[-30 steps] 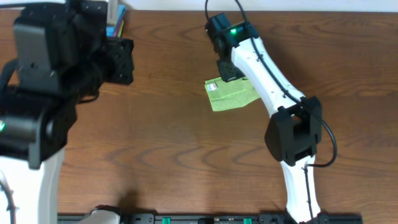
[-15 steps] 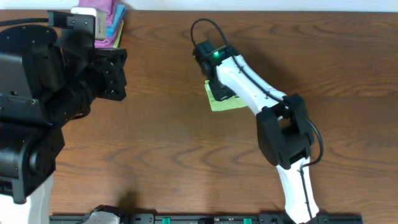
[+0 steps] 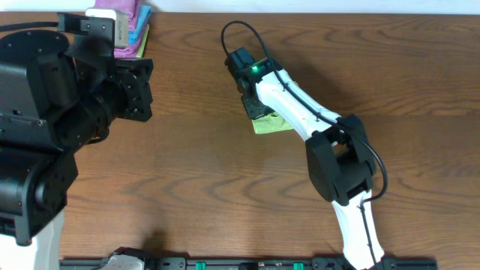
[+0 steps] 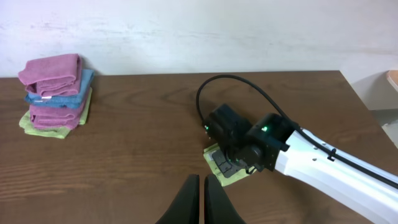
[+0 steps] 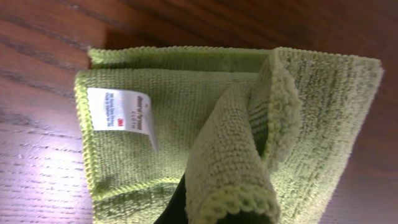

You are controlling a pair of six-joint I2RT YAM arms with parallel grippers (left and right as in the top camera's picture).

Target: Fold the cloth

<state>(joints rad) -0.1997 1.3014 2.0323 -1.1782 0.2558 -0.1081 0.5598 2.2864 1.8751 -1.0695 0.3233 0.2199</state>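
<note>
The cloth (image 3: 273, 124) is a lime-green towel lying partly folded on the wooden table, mostly hidden under my right arm in the overhead view. My right gripper (image 3: 252, 103) is shut on one edge of it. In the right wrist view a flap of the cloth (image 5: 186, 106) curls up over the dark finger (image 5: 176, 210), above the flat layers that carry a white label (image 5: 121, 112). My left gripper (image 4: 199, 180) hangs slightly open and empty above the table, just left of the cloth (image 4: 234, 178).
A stack of folded purple, blue and green towels (image 4: 56, 93) stands at the far left corner (image 3: 129, 31). The right arm's black cable (image 4: 236, 81) loops above the cloth. The table's right edge (image 4: 360, 112) lies beyond the right arm.
My right gripper has carried the cloth's edge leftward over the rest, so less green shows. The left arm shifted early on, then stayed still.
</note>
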